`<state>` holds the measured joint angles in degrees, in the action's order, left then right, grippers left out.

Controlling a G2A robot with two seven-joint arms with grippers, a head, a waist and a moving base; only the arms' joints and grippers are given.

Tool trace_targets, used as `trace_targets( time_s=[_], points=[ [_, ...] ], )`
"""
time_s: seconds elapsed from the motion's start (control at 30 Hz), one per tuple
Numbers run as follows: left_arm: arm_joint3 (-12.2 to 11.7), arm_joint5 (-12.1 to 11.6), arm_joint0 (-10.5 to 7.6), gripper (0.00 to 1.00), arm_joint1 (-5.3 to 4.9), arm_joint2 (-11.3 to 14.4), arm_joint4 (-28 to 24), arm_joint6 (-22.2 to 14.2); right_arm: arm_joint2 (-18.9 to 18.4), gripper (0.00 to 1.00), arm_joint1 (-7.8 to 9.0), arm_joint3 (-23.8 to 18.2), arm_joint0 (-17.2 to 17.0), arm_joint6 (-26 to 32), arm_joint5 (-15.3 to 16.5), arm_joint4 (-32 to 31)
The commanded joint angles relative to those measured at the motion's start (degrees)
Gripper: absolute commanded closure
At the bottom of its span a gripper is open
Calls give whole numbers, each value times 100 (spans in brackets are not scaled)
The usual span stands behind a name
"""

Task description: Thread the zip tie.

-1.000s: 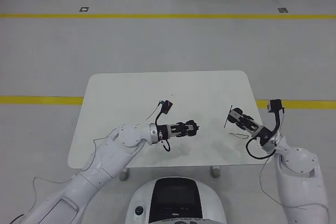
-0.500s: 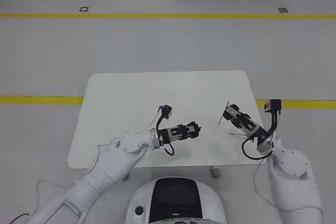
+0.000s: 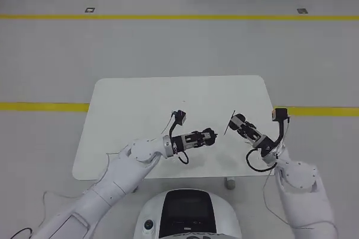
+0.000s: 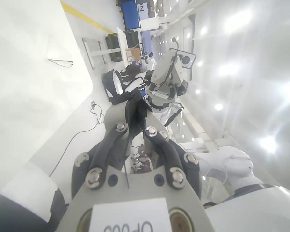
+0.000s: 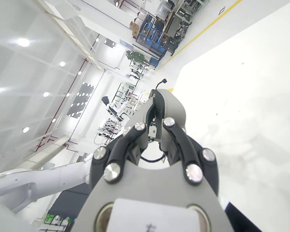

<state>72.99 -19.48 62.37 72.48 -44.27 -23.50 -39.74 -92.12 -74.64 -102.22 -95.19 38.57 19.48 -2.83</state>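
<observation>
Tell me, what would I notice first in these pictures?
Above a white table, the left gripper and the right gripper point at each other with a small gap between them. The right one pinches a thin black zip tie, which stands out crosswise at its tip.
</observation>
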Motion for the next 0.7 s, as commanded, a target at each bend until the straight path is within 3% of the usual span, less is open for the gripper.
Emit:
trace_targets(
  time_s=[0.0, 0.07, 0.2, 0.47, 0.67],
  points=[
    [0, 0, 0, 100, 0, 0, 1, -1, 0, 100, 0, 0, 0, 1, 0, 0],
    [25, 4, 72, 100, 7, -1, -47, 172, 16, 100, 2, -11, -7, -69, -32, -97],
    [-27, 0, 202, 100, 25, -17, -299, 307, 220, 100, -9, -208, -123, -1085, 0, -1137],
    [-73, 0, 281, 100, 58, -83, -650, 290, 606, 100, 35, -139, -187, -2145, 0, -1451],
    [-129, 0, 287, 100, 103, -80, -756, 390, 757, 100, 127, -87, -154, -2430, 0, -1441]
  ],
)
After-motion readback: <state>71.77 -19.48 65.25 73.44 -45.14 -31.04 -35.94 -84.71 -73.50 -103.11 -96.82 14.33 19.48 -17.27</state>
